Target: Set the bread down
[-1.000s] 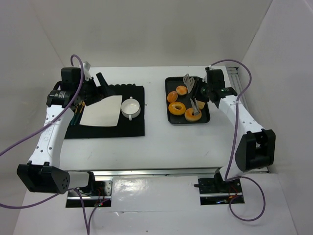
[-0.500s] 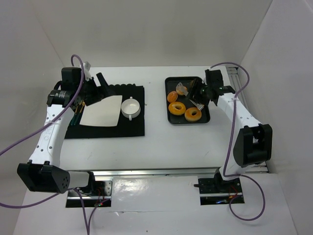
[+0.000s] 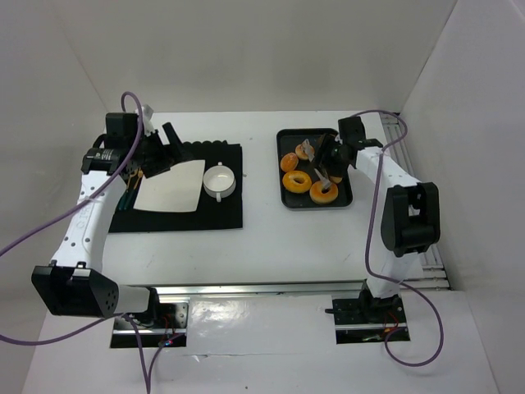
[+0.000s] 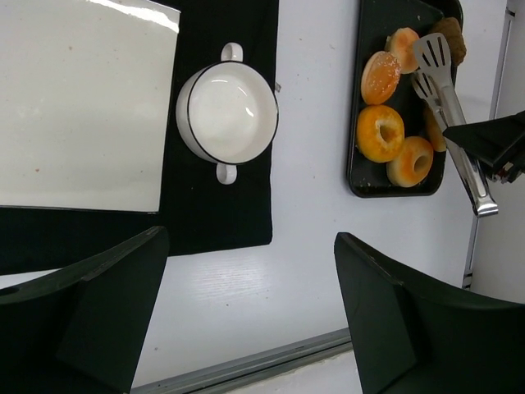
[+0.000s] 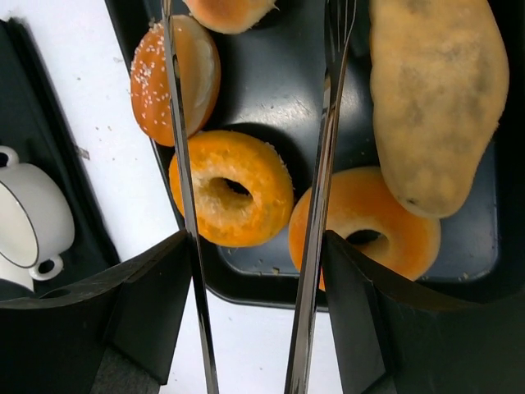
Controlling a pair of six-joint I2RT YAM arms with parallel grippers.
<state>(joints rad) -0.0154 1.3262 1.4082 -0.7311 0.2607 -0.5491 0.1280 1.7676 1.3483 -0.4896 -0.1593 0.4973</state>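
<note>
The bread is two small rolls at the far left of the black tray (image 3: 344, 199): a sesame-topped roll (image 5: 176, 78) (image 4: 381, 76) and a second roll (image 5: 230, 10) (image 4: 402, 48) beside it. My right gripper (image 5: 256, 246) (image 3: 330, 160) is part open, holding metal tongs (image 5: 316, 205) (image 4: 449, 115). The tongs' arms stand spread above the tray, with the second roll between them near their tips and nothing pinched. My left gripper (image 4: 250, 238) (image 3: 168, 152) hangs open and empty over the black mat (image 3: 221, 215), far from the tray.
Two ring doughnuts (image 5: 232, 189) (image 5: 369, 226) and a brown oblong loaf (image 5: 435, 98) share the tray. A white square plate (image 3: 172, 187) and a white two-handled cup (image 3: 220, 180) rest on the mat. Bare white table lies between mat and tray.
My right arm has swung left and lowered the tongs over the tray's rolls. The tongs' arms have spread apart. The left arm has stayed still.
</note>
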